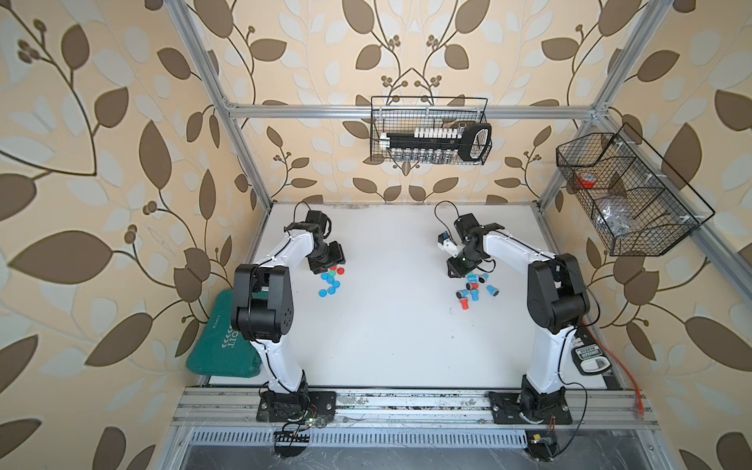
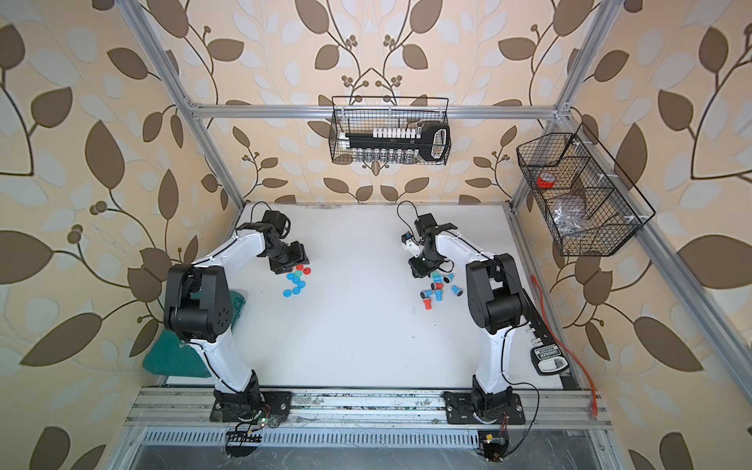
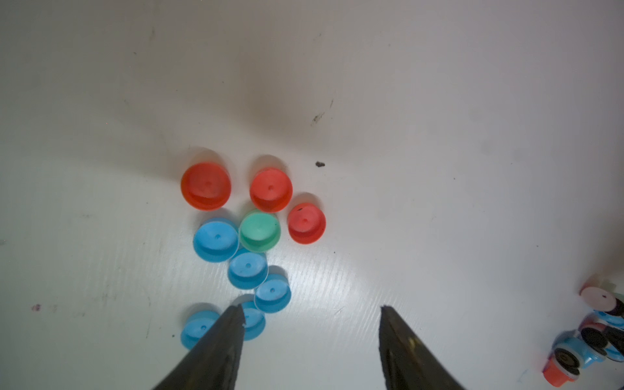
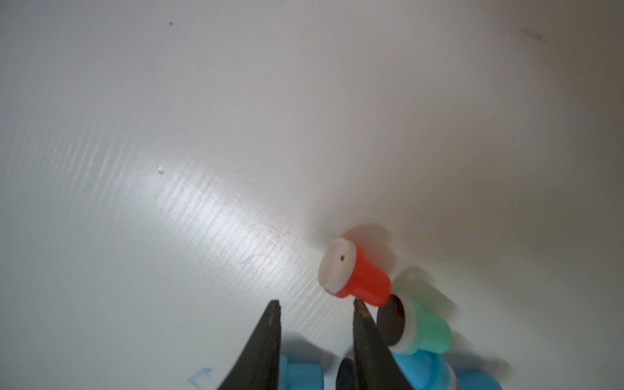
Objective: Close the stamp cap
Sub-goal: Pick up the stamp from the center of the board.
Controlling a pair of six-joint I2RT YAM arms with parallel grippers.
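- Left wrist view: loose caps lie clustered on the white table. There are three red caps, one green cap and five blue caps, none of them on a stamp.
- Each cap is a shallow round plastic cup, smooth and matte, with a tiny dimple at its centre. Several touch at the rims.
- Left gripper hangs over one end of the cluster. Its dark tapered fingers are spread wide and hold nothing.
- Right wrist view: a red stamp lies on its side. It has a flared body, a narrower stem and a white disc face with a dark dot.
- A green stamp touches the red one and shows a black pad ringed in white. A blue stamp lies just beside it.
- Right gripper has its jaws parted by a narrow gap with bare table between the tips, so it grips nothing. One tip sits just beside the red stamp's stem.
- Only the top views show the layout. The caps sit under the left arm, well apart from the stamps under the right arm.
- Wire baskets hang on the aluminium frame against leaf-patterned wallpaper.
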